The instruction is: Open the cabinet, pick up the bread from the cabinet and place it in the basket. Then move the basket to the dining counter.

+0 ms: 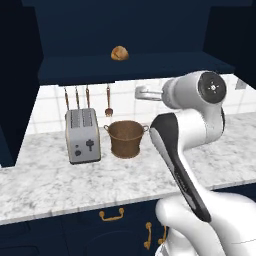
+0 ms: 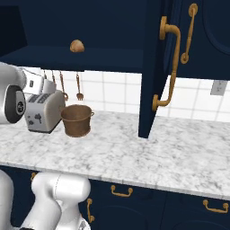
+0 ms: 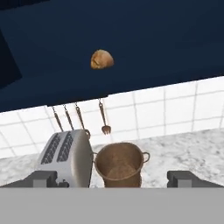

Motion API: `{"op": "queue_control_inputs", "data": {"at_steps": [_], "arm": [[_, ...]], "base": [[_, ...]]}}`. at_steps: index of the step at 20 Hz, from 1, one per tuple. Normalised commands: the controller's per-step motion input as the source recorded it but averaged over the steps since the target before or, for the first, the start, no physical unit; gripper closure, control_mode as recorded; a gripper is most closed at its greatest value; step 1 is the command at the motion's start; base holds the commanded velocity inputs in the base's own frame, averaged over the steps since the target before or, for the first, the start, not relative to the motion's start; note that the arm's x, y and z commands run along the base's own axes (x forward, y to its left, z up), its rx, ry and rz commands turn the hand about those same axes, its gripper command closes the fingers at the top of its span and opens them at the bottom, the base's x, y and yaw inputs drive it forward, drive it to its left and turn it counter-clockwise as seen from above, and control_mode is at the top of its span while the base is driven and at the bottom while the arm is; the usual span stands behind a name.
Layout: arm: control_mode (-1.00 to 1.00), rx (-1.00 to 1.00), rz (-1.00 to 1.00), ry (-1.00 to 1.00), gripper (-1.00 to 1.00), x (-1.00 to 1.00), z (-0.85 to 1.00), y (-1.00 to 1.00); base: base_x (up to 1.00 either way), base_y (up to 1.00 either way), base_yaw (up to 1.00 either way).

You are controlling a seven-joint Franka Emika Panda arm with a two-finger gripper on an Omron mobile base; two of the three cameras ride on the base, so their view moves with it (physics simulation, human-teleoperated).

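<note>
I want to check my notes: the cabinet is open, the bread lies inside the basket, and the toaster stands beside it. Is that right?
Not quite. The bread lies on the shelf of the open cabinet, above the basket, as the left base view shows. The toaster stands beside the basket.

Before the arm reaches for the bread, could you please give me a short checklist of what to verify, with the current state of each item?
1. Cabinet open: ok, its door stands swung out.
2. Bread reachable: ok, it lies alone toward the back of the shelf.
3. Tool open and empty: ok, nothing between the fingertips.
4. Tool at the bread: not ok, it sits well short of it.
5. Basket ready: ok, upright on the worktop beside the toaster, and it looks empty.
</note>
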Motion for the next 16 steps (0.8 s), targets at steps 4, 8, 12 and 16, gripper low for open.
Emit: {"op": "queue_control_inputs", "data": {"at_steps": [4, 8, 12, 16], "arm": [[-1.00, 0.33, -0.01, 0.14, -1.00, 0.28, 0.10, -0.33], [-1.00, 0.05, 0.12, 0.00, -1.00, 0.38, -0.01, 0.04], [-1.00, -0.24, 0.06, -0.01, -1.00, 0.56, 0.11, 0.04], [-1.00, -0.34, 0.02, 0.00, -1.00, 0.65, 0.12, 0.00]], "base": [[0.00, 0.00, 0.00], [0.00, 0.00, 0.00], [0.00, 0.00, 0.00], [0.00, 0.00, 0.00]]}}
